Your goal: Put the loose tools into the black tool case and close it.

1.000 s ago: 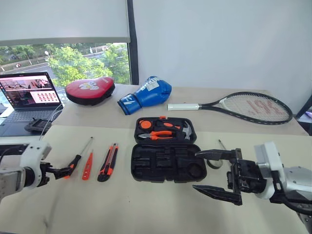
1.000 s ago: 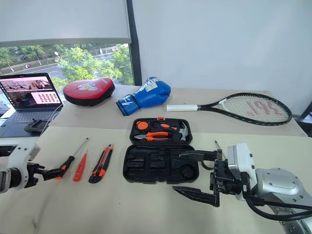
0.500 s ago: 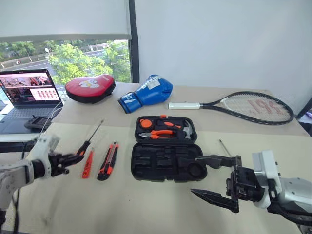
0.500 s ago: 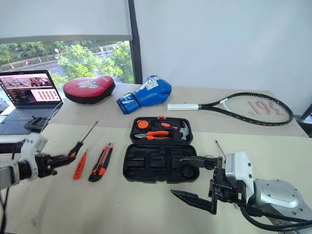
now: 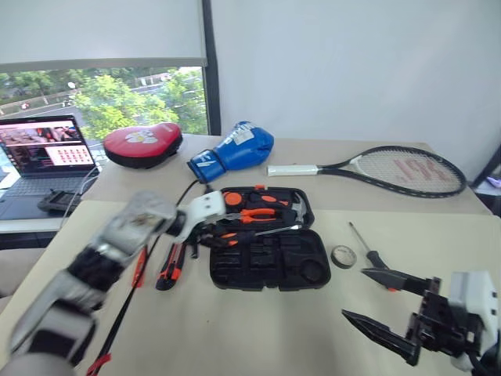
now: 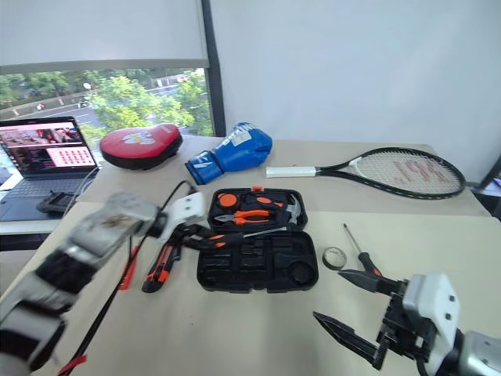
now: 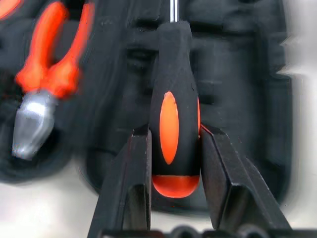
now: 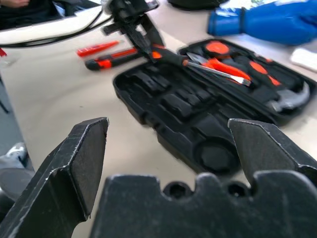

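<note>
- The left gripper (image 7: 174, 148) has its two black fingers clamped on the handle of a black-and-orange screwdriver (image 7: 174, 124), one finger on each side. It holds the tool over the open tool case (image 5: 266, 262), with the metal shaft lying across the hinge line between the two halves.
- The right gripper (image 5: 383, 309) hangs low at the near right, jaws spread wide, with nothing between them.
- The tool case lies open on the tan table (image 5: 235, 329). The far half holds orange-handled pliers (image 5: 262, 213), a hammer (image 5: 297, 210) and a round orange tape measure (image 5: 232, 200). The near half shows bare moulded recesses.
- Left of the case lie a black-and-orange utility knife (image 5: 174, 268) and, beside it, a slim orange tester screwdriver (image 5: 141, 266), partly behind the left arm.
- Right of the case lies a small tape roll (image 5: 341, 256), and just past it a second screwdriver (image 5: 366, 249).
- At the back of the table sit a red punch pad (image 5: 143, 145), a blue boxing glove (image 5: 232, 151) with white lettering too small to read, and a tennis racket (image 5: 391, 168) with red marks on its strings that I cannot read.
- An open laptop (image 5: 45, 157) stands at the far left; the text on its screen is not legible.
</note>
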Available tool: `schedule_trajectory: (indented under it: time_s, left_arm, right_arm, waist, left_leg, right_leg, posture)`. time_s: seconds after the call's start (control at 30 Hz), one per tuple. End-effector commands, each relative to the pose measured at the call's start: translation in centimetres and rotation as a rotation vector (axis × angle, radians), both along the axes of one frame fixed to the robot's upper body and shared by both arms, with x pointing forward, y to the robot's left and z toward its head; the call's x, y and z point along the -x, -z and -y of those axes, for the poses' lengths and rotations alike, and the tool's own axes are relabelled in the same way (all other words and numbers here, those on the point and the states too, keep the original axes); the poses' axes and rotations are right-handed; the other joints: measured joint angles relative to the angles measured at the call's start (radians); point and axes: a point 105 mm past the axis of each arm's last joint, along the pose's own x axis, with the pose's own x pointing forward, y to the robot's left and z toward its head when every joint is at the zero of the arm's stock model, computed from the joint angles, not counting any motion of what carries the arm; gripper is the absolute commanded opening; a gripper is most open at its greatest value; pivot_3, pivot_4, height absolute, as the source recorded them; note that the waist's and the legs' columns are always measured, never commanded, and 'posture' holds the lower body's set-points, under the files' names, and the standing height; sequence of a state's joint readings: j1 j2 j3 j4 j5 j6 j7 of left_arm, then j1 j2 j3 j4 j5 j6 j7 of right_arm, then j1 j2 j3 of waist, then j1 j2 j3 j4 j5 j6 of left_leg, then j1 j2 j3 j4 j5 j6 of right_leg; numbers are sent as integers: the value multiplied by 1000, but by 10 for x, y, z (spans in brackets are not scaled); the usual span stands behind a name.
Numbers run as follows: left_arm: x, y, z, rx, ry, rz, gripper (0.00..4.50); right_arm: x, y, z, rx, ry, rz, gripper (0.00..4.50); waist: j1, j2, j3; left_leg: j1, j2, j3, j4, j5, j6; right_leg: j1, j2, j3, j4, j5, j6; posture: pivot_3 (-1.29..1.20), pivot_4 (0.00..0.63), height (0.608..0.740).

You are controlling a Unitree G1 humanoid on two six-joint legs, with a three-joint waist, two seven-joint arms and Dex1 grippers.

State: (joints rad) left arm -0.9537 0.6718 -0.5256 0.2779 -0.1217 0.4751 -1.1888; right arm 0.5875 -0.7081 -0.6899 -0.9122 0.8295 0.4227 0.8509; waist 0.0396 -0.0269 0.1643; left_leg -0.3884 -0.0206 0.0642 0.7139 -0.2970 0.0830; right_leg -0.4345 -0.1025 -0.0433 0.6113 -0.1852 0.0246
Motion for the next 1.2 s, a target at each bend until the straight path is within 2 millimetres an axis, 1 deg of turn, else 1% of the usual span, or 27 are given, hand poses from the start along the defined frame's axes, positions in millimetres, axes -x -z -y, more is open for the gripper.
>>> schedule_trajectory:
  time_s: [0.03, 0.13, 0.23, 0.4, 0.43, 0.53, 0.57, 0.67, 0.7, 0.73, 0.77, 0.83, 0.87, 0.9, 0.97, 1.03, 1.1, 1.2]
  left_arm:
    - [-15, 5, 2, -67, 4, 28, 896]
    - [-18, 11, -1, -119, 35, 27, 896]
    - [-24, 12, -1, -155, 52, 60, 896]
    - [-29, 10, 8, -153, 88, 88, 896]
    - [-28, 6, 9, -134, 92, 85, 1396]
    - [-20, -26, 12, 34, 84, 57, 2302]
    - [-14, -37, 8, 74, 91, 40, 2603]
    - [0, -62, 2, 215, 68, -3, 2603]
    - [0, -68, 0, 276, 21, 0, 2158]
    - [2, -69, -1, 310, -14, -5, 1922]
    - [3, -69, -2, 327, -37, -6, 1511]
    - [8, -58, 3, 378, -79, -14, 799]
    - [9, -51, 6, 402, -107, -17, 346]
    - [7, -45, 11, 454, -159, 3, 11]
    - [0, -33, 17, 522, -268, 25, 11]
    - [-2, -21, 23, 538, -313, 74, 11]
    - [-5, -12, 34, 588, -378, 68, 11]
    - [-2, 3, 46, 571, -392, 39, 11]
  right_arm:
    - [10, -13, -7, 10, -6, 65, 4500]
    - [13, -18, -10, -13, 10, 83, 4500]
    - [14, -20, -11, -16, 17, 83, 4500]
    - [14, -18, -10, -9, 29, 73, 4500]
    - [15, -17, -10, -9, 29, 72, 4500]
    - [15, -16, -9, -9, 26, 66, 4500]
    - [14, -16, -9, -7, 26, 67, 4500]
    - [12, -15, -7, -4, 29, 69, 4500]
    - [12, -14, -7, -2, 32, 71, 4500]
    - [11, -14, -6, -1, 35, 72, 4500]
    - [10, -14, -6, 0, 36, 73, 4500]
    - [9, -15, -6, -1, 38, 79, 4500]
    - [9, -15, -7, -1, 39, 81, 4500]
    - [8, -15, -6, 2, 46, 84, 4500]
    - [7, -16, -5, 6, 57, 87, 4500]
    - [8, -16, -6, 7, 62, 88, 4500]
    - [9, -16, -8, 7, 68, 87, 4500]
    - [11, -17, -9, 8, 72, 86, 4500]
  waist:
    - [-3, 0, 0]
    - [-15, 0, 0]
    - [-15, 0, 0]
    - [-5, 0, 0]
    - [-3, 0, 0]
    - [-2, 0, 0]
    - [-2, 0, 0]
    - [-6, 0, 0]
    - [-7, 0, 0]
    - [-6, 1, 0]
    - [-7, 2, -1]
    - [-6, 3, -2]
    - [-3, 3, -2]
    - [-1, 3, -2]
    - [6, 3, -2]
    - [9, 2, -1]
    - [8, 2, -1]
    - [6, 2, -1]
  left_leg:
    - [0, 0, 0, 0, 0, 0]
    - [-1, 0, 1, 1, -1, 1]
    - [-2, 0, 0, 1, -1, 1]
    - [-2, 0, 0, 3, -2, 4]
    - [-2, 0, 0, 3, -2, 4]
    - [-3, 0, 0, 6, -3, 5]
    - [-6, 1, 0, 7, -3, 5]
    - [-8, 1, -1, 9, -3, 5]
    - [-8, 1, -1, 10, -3, 5]
    - [-8, 1, -1, 10, -3, 5]
    - [-8, 1, -1, 11, -3, 5]
    - [-7, 0, -1, 12, -3, 5]
    - [-7, 0, -1, 13, -3, 5]
    - [-6, 0, -1, 13, -3, 5]
    - [-6, 0, -2, 13, -4, 6]
    - [-6, -1, -3, 15, -6, 9]
    - [-7, -2, -3, 15, -6, 9]
    - [-6, -2, -3, 15, -6, 9]
  right_leg:
    - [0, 0, 0, 0, 0, 0]
    - [-2, 0, 3, 0, 0, 1]
    - [-3, -1, 2, 0, 0, 1]
    - [-2, -4, 2, 0, 1, 3]
    - [-2, -4, 2, 0, 1, 3]
    - [-2, -4, 2, 1, 2, 4]
    - [-4, -4, 2, 1, 2, 4]
    - [-6, -4, 2, 1, 2, 4]
    - [-6, -4, 2, 1, 2, 4]
    - [-6, -4, 2, 2, 2, 5]
    - [-5, -4, 2, 1, 1, 5]
    - [-4, -5, 2, 2, 1, 6]
    - [-3, -5, 2, 2, 1, 7]
    - [-2, -5, 2, 2, 1, 7]
    - [0, -6, 2, 1, 2, 8]
    - [1, -8, 2, 0, 3, 9]
    - [0, -8, 2, 0, 4, 9]
    - [0, -9, 3, 1, 4, 9]
  posture:
    - [0, 150, 740]
    - [0, 150, 740]
    - [0, 150, 740]
    - [0, 150, 740]
    - [0, 150, 740]
    - [0, 150, 740]
    - [0, 150, 740]
    - [0, 150, 740]
    - [0, 150, 740]
    - [0, 150, 740]
    - [0, 150, 740]
    - [0, 150, 740]
    - [0, 150, 740]
    - [0, 150, 740]
    - [0, 150, 740]
    - [0, 150, 740]
    - [0, 150, 740]
    - [0, 150, 740]
